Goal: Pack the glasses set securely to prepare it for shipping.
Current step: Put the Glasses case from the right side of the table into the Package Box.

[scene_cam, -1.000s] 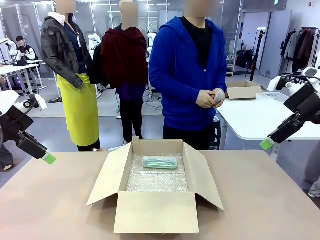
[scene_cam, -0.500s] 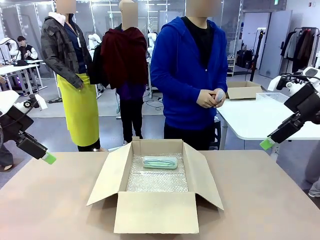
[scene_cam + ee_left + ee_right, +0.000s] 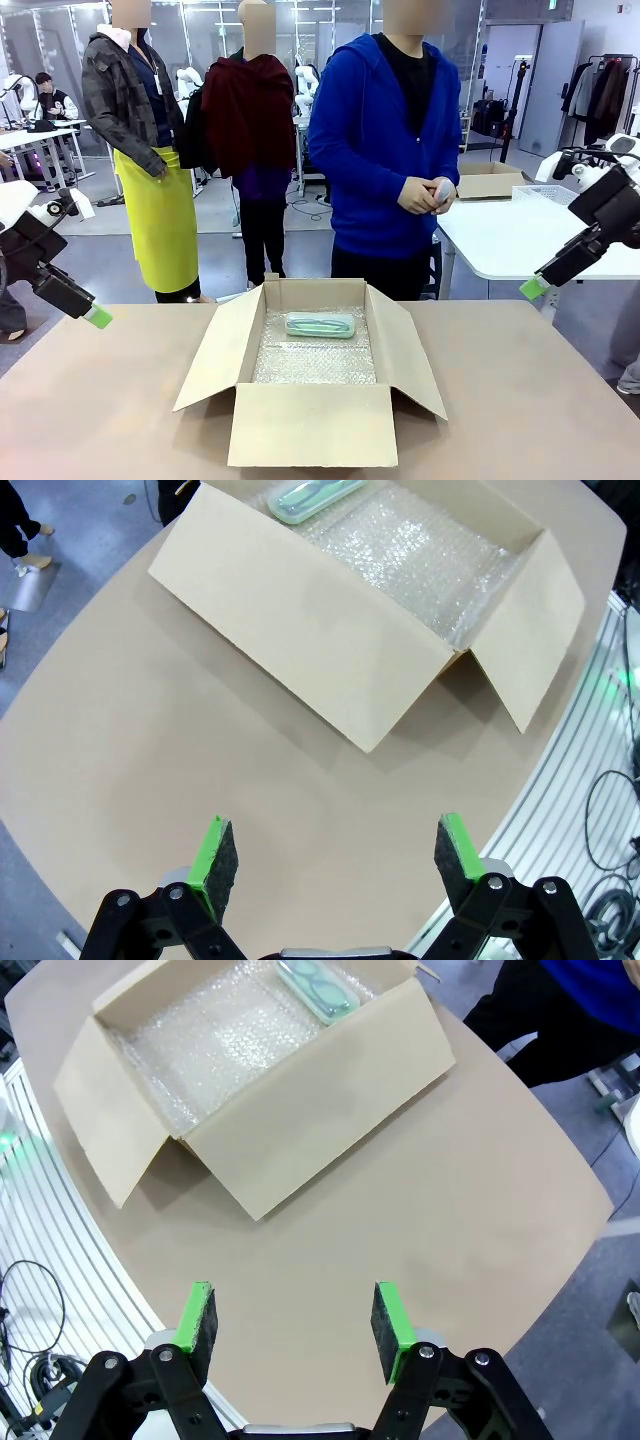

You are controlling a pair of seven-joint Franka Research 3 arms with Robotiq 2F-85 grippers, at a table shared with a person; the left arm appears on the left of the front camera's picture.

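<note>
The mint-green glasses case [image 3: 320, 325] is showing as a small oblong with rounded corners, pale and slightly see-through, with a darker outline inside it. It is lying flat on the bubble-wrap sheet [image 3: 315, 360] inside the open cardboard box [image 3: 310, 425], close against the far wall, in the centre of the front view. In the left wrist view the case [image 3: 318, 497] is sitting at the top edge of the frame; in the right wrist view it [image 3: 318, 987] is also lying near the top, in the box's far corner.

The left end effector [image 3: 97, 317] is hanging released at the left edge of the front view, above the surface [image 3: 520, 400], its fingers [image 3: 215, 855] standing wide apart with nothing between them. The right end effector [image 3: 533, 288] is hovering at the right edge, also released, its pads [image 3: 388, 1322] parted over bare surface.

Compared with a second ago, the person in the blue hoodie is standing slightly further toward the right of the frame, and the clasped hands [image 3: 428, 195] are sitting a little higher. The hands are holding a small pale object [image 3: 441, 188], too small to identify. The case, box and both arms are staying where they were.

Counting: one mint-green case, one box with four flaps folded out, one bubble-wrap sheet, two end effectors.
</note>
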